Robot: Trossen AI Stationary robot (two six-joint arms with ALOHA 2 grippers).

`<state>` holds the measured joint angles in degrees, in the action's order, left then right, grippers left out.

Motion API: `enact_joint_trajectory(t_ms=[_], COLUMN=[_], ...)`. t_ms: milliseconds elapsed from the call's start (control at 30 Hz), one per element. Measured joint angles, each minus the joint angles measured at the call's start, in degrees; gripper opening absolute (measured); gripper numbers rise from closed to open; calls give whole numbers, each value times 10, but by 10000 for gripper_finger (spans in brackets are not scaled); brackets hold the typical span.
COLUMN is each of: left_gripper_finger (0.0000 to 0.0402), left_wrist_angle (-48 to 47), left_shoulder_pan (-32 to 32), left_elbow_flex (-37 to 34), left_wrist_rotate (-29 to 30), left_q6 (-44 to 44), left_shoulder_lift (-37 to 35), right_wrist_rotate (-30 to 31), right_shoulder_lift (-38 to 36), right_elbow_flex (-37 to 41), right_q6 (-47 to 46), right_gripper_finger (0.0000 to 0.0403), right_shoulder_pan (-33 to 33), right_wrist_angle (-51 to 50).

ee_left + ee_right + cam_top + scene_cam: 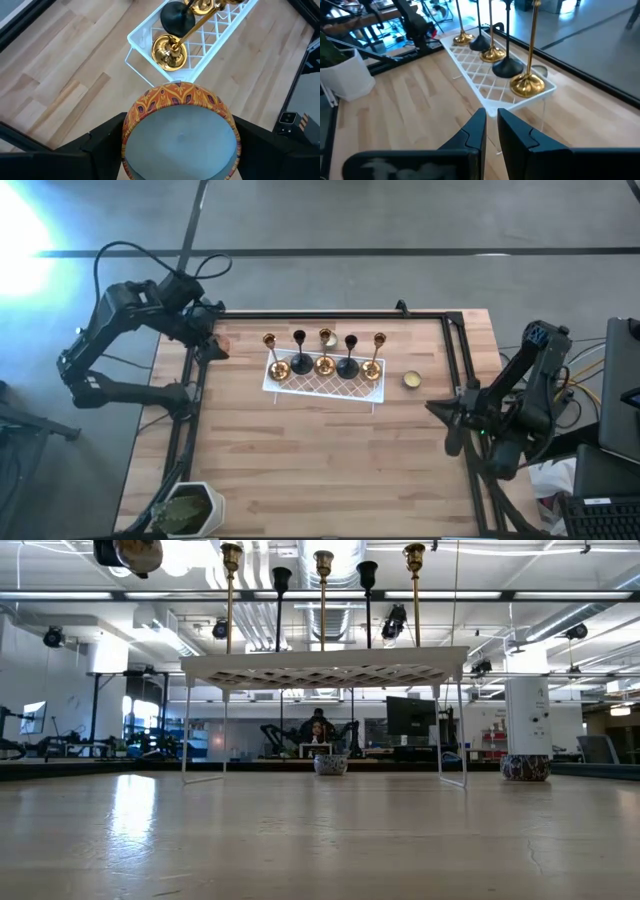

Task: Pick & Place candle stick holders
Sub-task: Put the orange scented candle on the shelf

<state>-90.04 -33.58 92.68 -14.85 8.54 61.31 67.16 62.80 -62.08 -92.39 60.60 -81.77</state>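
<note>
In the foreground of the left wrist view, the left gripper (177, 150) was clamped on a round candle with an orange patterned band (180, 132), jaws spread wide around it. In the high view this gripper sat at upper left and the right gripper (452, 420), its fingers together and empty, at right of centre. Farther off, all five candle stick holders (324, 352) stood upright in a row on the white lattice tray (325, 387) at upper centre. They looked light, rigid, top-heavy and slippery; gripping low on the stem seemed safest.
</note>
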Motion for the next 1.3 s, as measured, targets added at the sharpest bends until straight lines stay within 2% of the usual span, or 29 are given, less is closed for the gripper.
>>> enact_joint_trajectory(t_ms=[167,333,767,1100,1300], left_gripper_finger=[305,302,301,301,301], left_wrist_angle=[0,0,0,0,0], left_shoulder_pan=[0,3,20,95,188], left_elbow_flex=[0,0,-1,-1,-1], left_wrist_rotate=[2,9,17,95,117], left_q6=[-10,21,46,156,233], left_shoulder_lift=[3,14,49,50,76], right_wrist_rotate=[-1,-1,-1,-1,-1], right_shoulder_lift=[-28,-41,-41,-41,-41], right_elbow_flex=[0,0,0,0,0], right_q6=[49,78,86,86,86], right_gripper_finger=[43,43,43,43,43], right_shoulder_pan=[0,0,0,0,0], right_wrist_angle=[1,1,3,3,2])
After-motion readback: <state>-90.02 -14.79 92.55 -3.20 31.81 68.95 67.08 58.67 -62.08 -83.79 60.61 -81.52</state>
